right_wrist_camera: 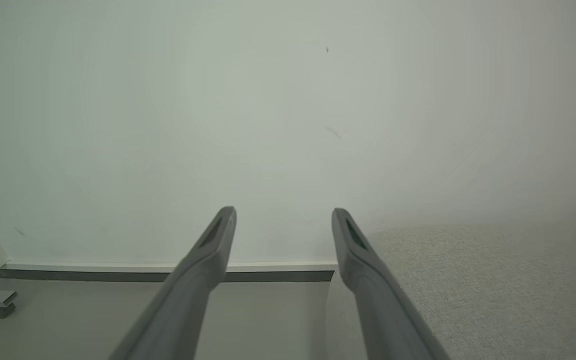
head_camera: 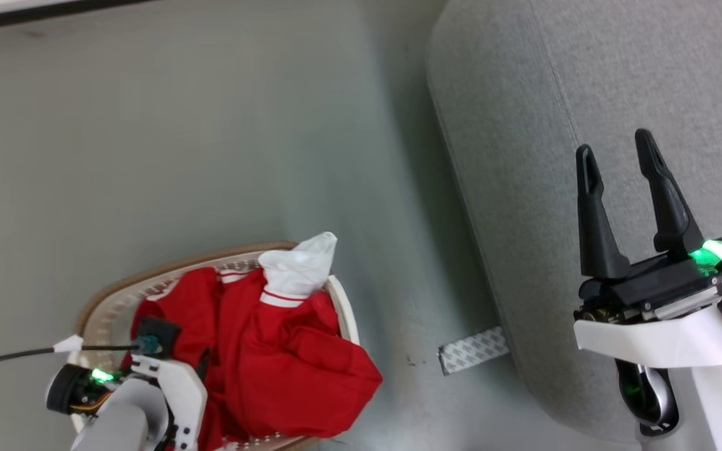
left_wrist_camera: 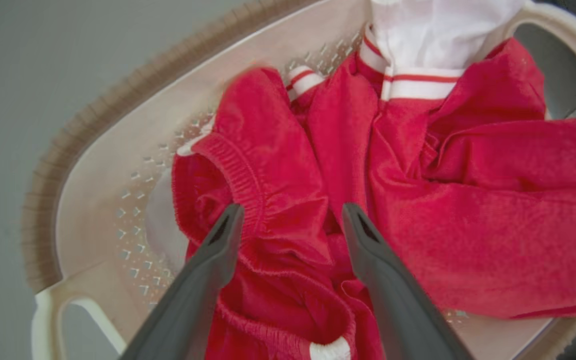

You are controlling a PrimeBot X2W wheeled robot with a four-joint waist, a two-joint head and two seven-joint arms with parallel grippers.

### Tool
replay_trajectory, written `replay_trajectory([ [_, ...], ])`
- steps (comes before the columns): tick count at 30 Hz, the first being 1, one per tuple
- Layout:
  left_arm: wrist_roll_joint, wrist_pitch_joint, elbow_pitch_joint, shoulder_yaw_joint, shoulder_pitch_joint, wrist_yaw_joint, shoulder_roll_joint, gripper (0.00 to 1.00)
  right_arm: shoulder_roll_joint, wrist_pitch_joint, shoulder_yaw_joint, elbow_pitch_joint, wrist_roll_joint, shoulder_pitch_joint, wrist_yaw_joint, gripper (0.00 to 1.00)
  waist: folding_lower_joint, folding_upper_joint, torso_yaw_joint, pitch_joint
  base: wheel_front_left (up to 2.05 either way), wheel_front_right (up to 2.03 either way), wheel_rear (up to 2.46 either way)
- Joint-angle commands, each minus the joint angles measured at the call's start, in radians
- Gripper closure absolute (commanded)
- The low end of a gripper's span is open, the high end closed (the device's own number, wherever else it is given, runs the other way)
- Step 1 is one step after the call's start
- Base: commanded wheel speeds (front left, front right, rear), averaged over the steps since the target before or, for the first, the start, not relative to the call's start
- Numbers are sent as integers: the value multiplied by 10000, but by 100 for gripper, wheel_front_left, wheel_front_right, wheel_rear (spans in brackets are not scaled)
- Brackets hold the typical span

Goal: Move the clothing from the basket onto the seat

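Red clothing (head_camera: 273, 363) with white striped trim and a white part fills the cream basket (head_camera: 110, 307) on the floor at the lower left. In the left wrist view the clothing (left_wrist_camera: 418, 200) lies bunched in the basket (left_wrist_camera: 118, 150), and my left gripper (left_wrist_camera: 290, 212) hangs open just above an elastic waistband, fingers either side of a fold. My left wrist (head_camera: 141, 382) sits over the basket's near side. The grey seat (head_camera: 586, 94) fills the right. My right gripper (head_camera: 615, 150) stands open over the seat (right_wrist_camera: 493, 280), holding nothing.
A strip of grey patterned tape (head_camera: 474, 349) lies on the floor at the seat's edge. A black cable (head_camera: 16, 355) runs left from my left wrist. A pale wall with a dark baseboard (right_wrist_camera: 93, 274) stands beyond the seat. Grey floor separates basket and seat.
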Motion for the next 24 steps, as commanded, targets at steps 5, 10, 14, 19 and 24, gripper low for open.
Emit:
replay_trajectory([
  [5,455,404,922,-492,-398,-98,330,0,63,9,-108,-130,24,-417,-17,0,-1,0,-593,731,0,0,0],
  [10,1217,1144,1656,-1517,-729,-190,506,0,131,10,-99,-169,45,-540,-17,0,-1,0,-772,1145,0,0,0],
  [14,1513,1695,1964,-1988,-958,-255,595,0,164,10,-79,-177,121,-632,-17,0,-1,0,-870,1466,0,0,0],
  [19,1849,2195,2149,-2636,-1214,-274,733,0,180,10,-45,-193,209,-725,-17,0,-1,0,-955,1867,0,0,0],
  [24,2120,2518,2268,-3137,-1362,-287,873,5,181,9,-60,-202,388,-861,-17,0,-1,0,-965,2091,0,0,0],
])
